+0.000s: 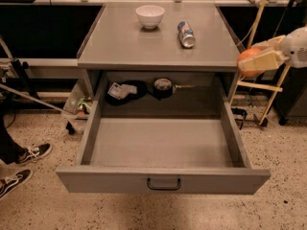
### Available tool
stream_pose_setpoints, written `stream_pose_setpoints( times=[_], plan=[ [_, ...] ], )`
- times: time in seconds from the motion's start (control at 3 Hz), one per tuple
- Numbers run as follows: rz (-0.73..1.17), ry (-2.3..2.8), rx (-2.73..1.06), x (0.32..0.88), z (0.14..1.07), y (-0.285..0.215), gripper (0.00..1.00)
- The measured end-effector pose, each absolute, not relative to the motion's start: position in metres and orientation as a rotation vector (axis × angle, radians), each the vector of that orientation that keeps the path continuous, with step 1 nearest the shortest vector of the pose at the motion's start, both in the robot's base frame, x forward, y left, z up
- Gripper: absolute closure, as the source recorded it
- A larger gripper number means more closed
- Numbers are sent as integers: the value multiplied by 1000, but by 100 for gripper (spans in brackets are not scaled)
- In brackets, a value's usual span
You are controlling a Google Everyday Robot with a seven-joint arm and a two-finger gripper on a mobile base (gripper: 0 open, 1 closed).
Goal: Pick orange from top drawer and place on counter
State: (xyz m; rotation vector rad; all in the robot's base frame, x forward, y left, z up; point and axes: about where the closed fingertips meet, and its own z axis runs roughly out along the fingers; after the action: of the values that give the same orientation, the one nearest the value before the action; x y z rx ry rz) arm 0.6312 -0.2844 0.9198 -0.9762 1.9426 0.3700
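Note:
My gripper (259,60) is at the right, level with the counter's right edge and just outside it, shut on the orange (248,61). The orange is partly covered by the pale fingers (266,59). The top drawer (163,178) is pulled fully open below, its grey floor bare except at the back, with a small black handle (164,184) on the front panel. The counter (144,44) is the grey cabinet top to the left of the gripper.
A white bowl (150,16) and a lying can (186,34) sit on the counter's far half. Dark items (125,91) lie in the back part of the drawer. Wooden frame (261,85) stands at right. A person's shoes (19,166) are at left.

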Motion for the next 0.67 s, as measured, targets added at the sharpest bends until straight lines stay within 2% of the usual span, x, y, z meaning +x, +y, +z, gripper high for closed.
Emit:
stream_pose_setpoints(
  times=[0.33, 0.67],
  plan=[
    [402, 1892, -1000, 669, 959, -261, 100],
    [427, 1833, -986, 723, 998, -211, 100]
  ],
)
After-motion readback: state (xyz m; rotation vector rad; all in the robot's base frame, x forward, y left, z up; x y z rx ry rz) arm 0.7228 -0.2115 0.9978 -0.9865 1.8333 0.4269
